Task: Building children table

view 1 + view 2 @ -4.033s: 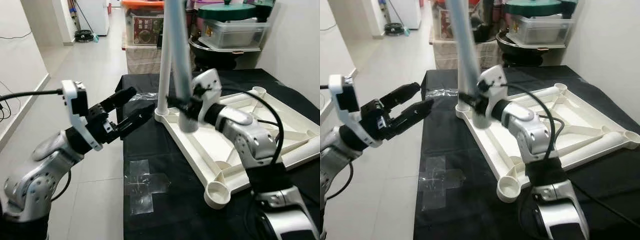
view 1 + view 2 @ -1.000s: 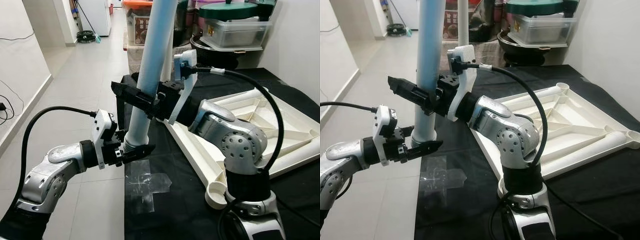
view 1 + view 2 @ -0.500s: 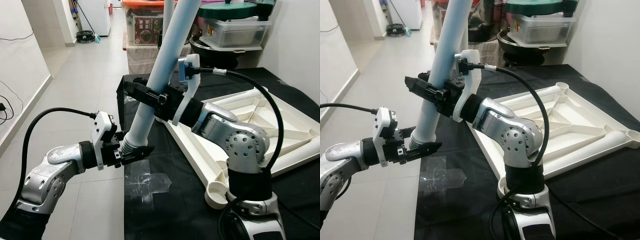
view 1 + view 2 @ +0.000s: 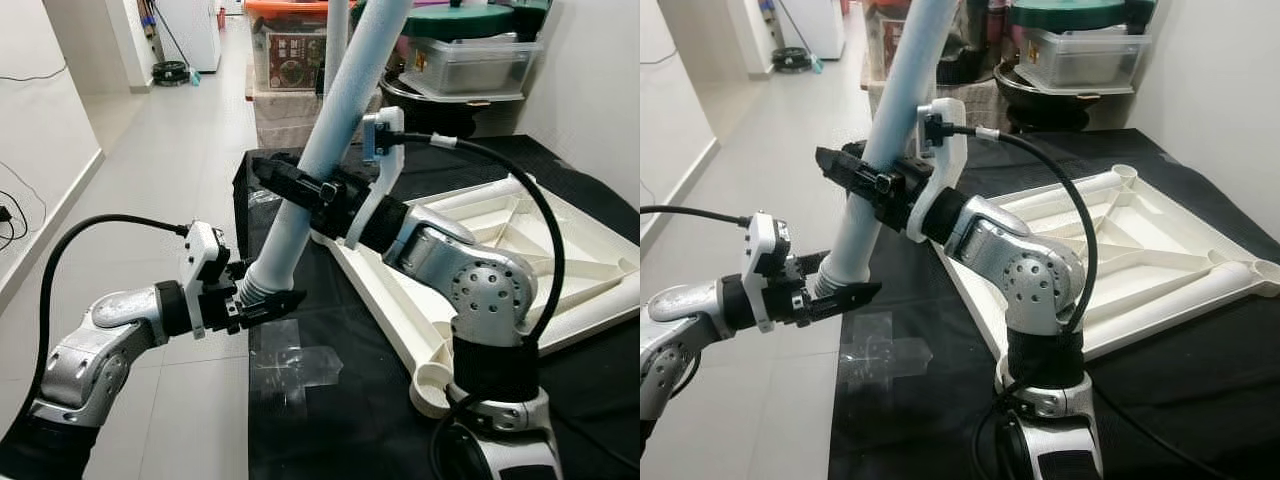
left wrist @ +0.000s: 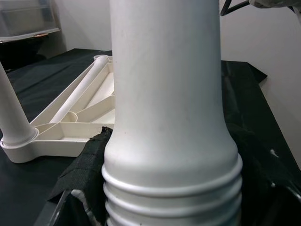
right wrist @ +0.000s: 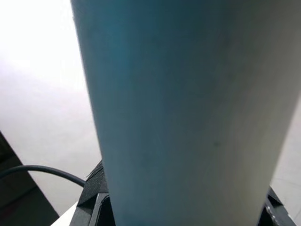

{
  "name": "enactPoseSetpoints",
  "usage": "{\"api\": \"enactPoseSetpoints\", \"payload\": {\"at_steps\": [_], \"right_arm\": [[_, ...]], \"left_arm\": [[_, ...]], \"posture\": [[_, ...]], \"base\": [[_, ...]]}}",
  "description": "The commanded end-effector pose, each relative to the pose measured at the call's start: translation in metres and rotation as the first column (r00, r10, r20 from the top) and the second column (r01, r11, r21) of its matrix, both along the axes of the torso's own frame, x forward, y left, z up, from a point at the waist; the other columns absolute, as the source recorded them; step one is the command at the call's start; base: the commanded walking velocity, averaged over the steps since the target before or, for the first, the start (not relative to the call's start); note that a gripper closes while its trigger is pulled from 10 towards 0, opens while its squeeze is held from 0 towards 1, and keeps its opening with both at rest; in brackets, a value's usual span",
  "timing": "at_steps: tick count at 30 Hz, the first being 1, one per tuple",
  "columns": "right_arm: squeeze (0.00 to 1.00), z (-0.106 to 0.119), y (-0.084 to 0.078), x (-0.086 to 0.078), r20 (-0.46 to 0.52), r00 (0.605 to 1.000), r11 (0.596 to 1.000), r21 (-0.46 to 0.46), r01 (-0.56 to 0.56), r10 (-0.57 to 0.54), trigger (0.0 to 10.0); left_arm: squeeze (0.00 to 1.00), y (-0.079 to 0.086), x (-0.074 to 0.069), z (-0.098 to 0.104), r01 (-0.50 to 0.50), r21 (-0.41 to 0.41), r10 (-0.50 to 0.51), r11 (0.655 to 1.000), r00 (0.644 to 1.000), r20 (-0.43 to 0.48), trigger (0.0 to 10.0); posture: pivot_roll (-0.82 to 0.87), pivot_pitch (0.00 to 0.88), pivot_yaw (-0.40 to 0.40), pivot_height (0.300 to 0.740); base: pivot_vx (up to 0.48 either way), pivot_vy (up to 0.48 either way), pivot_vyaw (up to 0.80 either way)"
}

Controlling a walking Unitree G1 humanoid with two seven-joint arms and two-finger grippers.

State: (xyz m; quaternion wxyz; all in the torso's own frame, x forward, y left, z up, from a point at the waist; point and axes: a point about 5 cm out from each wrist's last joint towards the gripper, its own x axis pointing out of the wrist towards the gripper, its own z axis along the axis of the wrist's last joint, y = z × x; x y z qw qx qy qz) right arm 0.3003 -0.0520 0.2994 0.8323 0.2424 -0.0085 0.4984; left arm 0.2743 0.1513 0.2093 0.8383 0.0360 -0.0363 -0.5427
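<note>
Table leg (image 4: 330, 130) held off the surface, tilted with its top toward 1 o'clock, threaded end low at the black table's (image 4: 330, 420) left edge. Right gripper (image 4: 300, 185) clenched around mid-shaft. Left gripper (image 4: 262, 300) clasps the threaded end. Inverted tabletop frame (image 4: 500, 250) lies at 3 o'clock, one leg (image 4: 335, 40) already standing in its far socket. Risk: two grips pulling along different lines could twist the leg loose; a tilted entry could cross-thread the socket (image 4: 435, 385).

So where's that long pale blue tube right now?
The pale blue table leg slants in the air over the black table's left edge, right gripper clamped around its middle, left gripper holding its ribbed lower end, left of the upturned white tabletop.
</note>
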Motion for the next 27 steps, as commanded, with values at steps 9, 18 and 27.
{"api": "enactPoseSetpoints", "payload": {"at_steps": [9,18,27], "right_arm": [[0.0,0.017,0.003,0.0,0.023,0.999,0.999,0.015,-0.04,0.04,10.0],[0.0,0.012,0.004,-0.008,0.041,0.993,0.994,-0.005,-0.108,0.108,0.0],[0.0,0.001,0.0,-0.009,0.054,0.994,0.992,-0.077,-0.095,0.1,0.0]], "left_arm": [[0.0,-0.007,-0.004,-0.006,0.045,0.037,-0.045,0.998,0.999,0.002,10.0],[0.0,-0.004,-0.004,-0.005,0.04,0.044,-0.04,0.998,0.999,0.004,10.0],[0.0,-0.001,-0.005,-0.003,0.04,0.053,-0.04,0.998,0.999,0.006,10.0]], "posture": [[0.0,0.0,-0.026,0.74],[0.01,0.0,-0.031,0.74],[0.01,0.0,-0.027,0.74]], "base": [[0.0,0.0,0.0],[0.0,0.0,0.0],[0.0,0.0,0.0]]}}
